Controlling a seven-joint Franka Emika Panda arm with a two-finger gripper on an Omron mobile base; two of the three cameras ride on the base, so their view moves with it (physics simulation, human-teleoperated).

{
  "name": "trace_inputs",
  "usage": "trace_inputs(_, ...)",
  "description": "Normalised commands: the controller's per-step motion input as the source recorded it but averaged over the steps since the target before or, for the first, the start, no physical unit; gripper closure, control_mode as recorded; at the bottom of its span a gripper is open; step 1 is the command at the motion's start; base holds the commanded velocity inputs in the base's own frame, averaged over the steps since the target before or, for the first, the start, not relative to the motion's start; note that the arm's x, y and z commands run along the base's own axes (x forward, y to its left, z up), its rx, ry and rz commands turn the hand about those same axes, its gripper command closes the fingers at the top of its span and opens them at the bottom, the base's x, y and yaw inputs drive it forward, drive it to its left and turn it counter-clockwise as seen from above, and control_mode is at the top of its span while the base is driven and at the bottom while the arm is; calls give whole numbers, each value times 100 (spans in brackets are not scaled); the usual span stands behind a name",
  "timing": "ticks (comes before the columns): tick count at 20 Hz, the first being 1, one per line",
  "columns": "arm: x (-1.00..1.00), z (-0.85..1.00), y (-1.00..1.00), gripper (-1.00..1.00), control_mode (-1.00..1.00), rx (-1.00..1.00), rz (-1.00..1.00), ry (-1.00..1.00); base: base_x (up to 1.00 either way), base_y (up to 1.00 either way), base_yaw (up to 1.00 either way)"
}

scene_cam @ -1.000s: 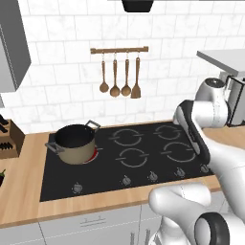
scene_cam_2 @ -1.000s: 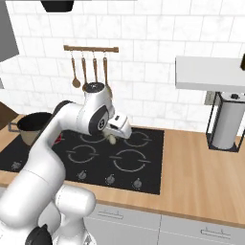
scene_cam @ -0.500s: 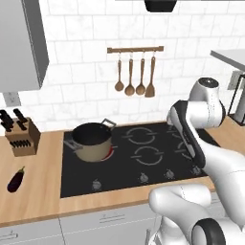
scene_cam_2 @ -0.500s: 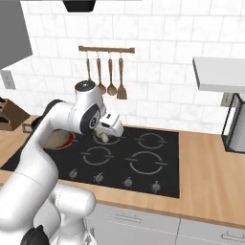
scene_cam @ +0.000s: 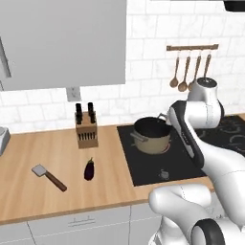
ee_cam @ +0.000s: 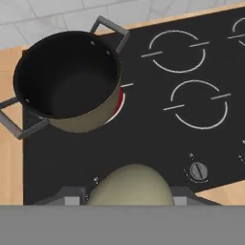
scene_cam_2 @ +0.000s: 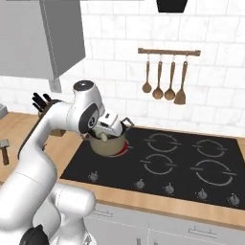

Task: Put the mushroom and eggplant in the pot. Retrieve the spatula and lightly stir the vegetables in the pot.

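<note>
We are carrying the mushroom [ee_cam: 130, 185], a light, soft, rounded cap that bruises easily, so we are gripping it gently across its sides. Our gripper [ee_cam: 129, 197] is half closed around it, hovering above the hob beside the pot [ee_cam: 67, 81]. The fingertips are mostly hidden, so contact is probably on both flanks.

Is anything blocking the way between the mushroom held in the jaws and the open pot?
Nothing visible does. In the hand view the mushroom sits between the jaws of the gripper, and only bare black cooktop lies between it and the pot, whose mouth is uncovered and dark interior looks empty.
</note>
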Motion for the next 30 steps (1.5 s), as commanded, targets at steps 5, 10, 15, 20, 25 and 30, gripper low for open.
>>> trace_inputs(5,0,0,0,100,100,0,0,0,2,74,0)
trace_inputs(10,0,0,0,100,100,0,0,0,63,4,-3)
trace_inputs(15,10,1,-3,100,-100,1,0,0,54,-1,-4)
trace_inputs(20,56,0,-58,100,-100,4,-1,0,0,0,0)
trace_inputs(25,87,-2,-55,100,-100,6,0,3,0,0,0)
trace_inputs(30,100,-31,-6,100,-100,3,0,11,0,0,0)
